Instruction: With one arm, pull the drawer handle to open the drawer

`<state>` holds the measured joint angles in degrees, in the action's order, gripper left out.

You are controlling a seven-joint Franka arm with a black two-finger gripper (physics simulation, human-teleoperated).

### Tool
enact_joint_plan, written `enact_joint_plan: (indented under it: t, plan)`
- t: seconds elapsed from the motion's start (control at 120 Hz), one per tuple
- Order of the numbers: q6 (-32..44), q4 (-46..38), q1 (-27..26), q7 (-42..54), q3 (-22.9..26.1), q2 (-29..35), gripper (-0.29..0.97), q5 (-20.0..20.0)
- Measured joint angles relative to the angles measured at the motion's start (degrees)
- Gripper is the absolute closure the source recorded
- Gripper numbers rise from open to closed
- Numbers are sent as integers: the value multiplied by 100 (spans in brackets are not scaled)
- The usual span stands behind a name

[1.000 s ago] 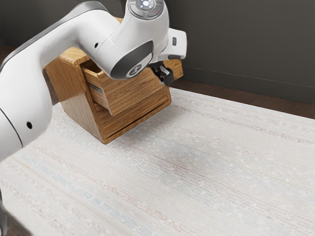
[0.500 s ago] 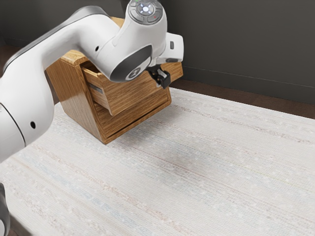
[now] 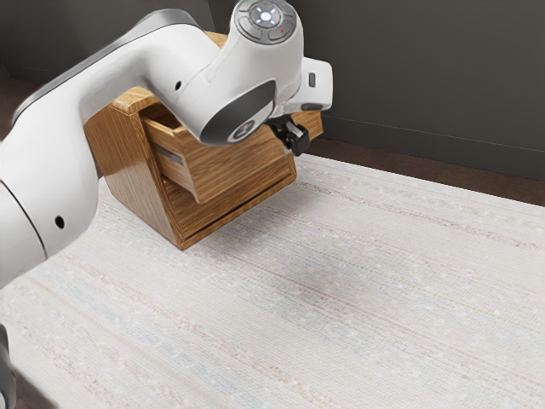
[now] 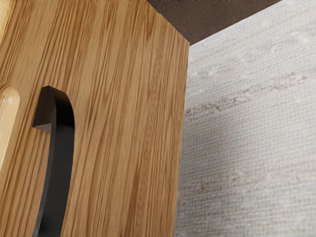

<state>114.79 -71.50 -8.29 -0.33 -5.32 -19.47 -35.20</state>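
1. Exterior view: the white seven-joint arm is coming in from the exterior view's left and is arching over the small oak-coloured wooden cabinet.
2. The cabinet is sitting on the pale woven table surface, near its far edge, in front of a dark grey wall.
3. The upper wooden drawer is sticking partly out of the cabinet body, with its side panel showing. The lower drawer front is lying flush with the frame.
4. The black two-finger gripper is hanging at the exterior view's right end of the upper drawer front, close to it. The white hand is covering most of it, so I cannot tell if it is open or closed, or if it is touching anything.
5. The arm's wrist is hiding the middle of the upper drawer front.
6. Wrist view: the camera is looking along the grained wooden drawer front from very near.
7. The black curved drawer handle is standing off that front, with one end fixed to the wood.
8. The woven table surface is showing past the panel's edge, and a dark brown floor strip beyond it.
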Motion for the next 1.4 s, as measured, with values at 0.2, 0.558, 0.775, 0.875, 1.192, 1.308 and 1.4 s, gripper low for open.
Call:
enact_joint_plan:
  t: [0.2, 0.558, 0.775, 0.875, 1.192, 1.308, 1.4]
  plan:
    - [-38, 6, -67, -31, -3, 19, 0, -51]
    - [-5, 113, 180, -26, 38, -62, 0, -114]
    - [21, 117, 194, -22, 50, -129, 0, -119]
    - [76, 109, 185, -24, 49, -178, -1, -116]
    - [163, 60, 72, -63, 48, -185, 3, -112]
    - [138, 35, -27, -88, 41, -161, 2, -125]
    - [97, 12, -154, -109, 22, -140, 1, -134]
